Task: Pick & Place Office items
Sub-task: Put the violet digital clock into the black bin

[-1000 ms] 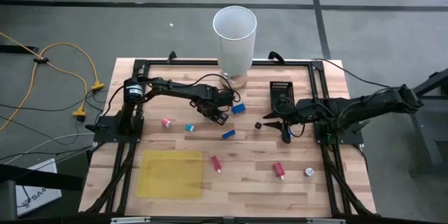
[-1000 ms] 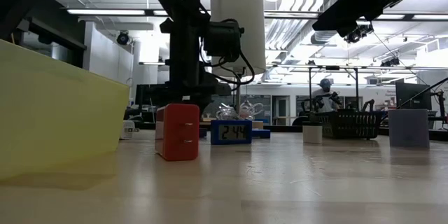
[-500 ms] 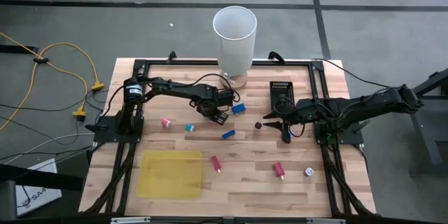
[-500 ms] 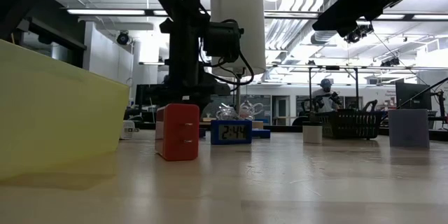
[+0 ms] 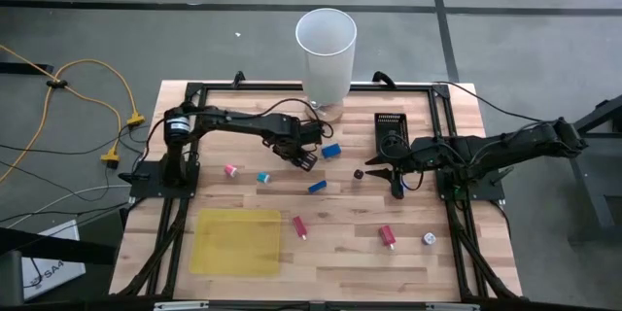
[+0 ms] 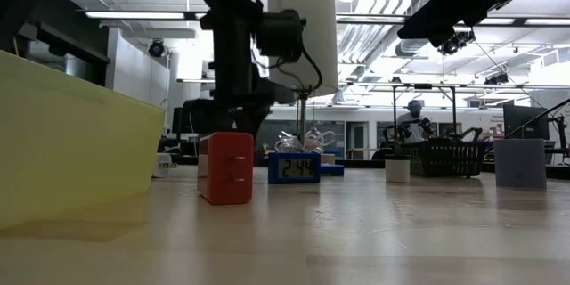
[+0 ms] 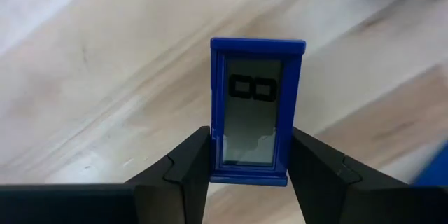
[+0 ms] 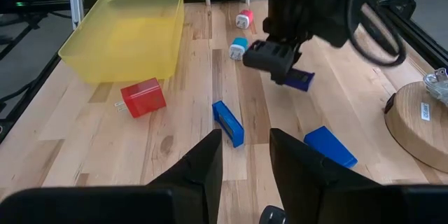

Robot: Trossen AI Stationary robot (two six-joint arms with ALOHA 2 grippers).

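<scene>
Since a second ago, only the left arm is rising slightly. Left gripper (image 7: pixel 246 175) is clamping a blue display piece (image 7: pixel 256 108) reading "00", lifted near the white cylinder (image 5: pixel 327 53). Right gripper (image 5: pixel 387 168) is hovering, holding nothing. Several office items are lying loose; the yellow bin (image 8: pixel 126 31) is looking empty. A blue clock (image 6: pixel 295 167) is showing "2:44".

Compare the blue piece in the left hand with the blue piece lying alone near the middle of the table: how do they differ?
The held blue piece is clamped in the left hand; the loose blue piece lies on the wood, touched by nothing. The held blue piece shows a grey display with dark digits in the left wrist view; the loose blue piece shows only plain blue from above. Both are blue, slim and rectangular.
</scene>
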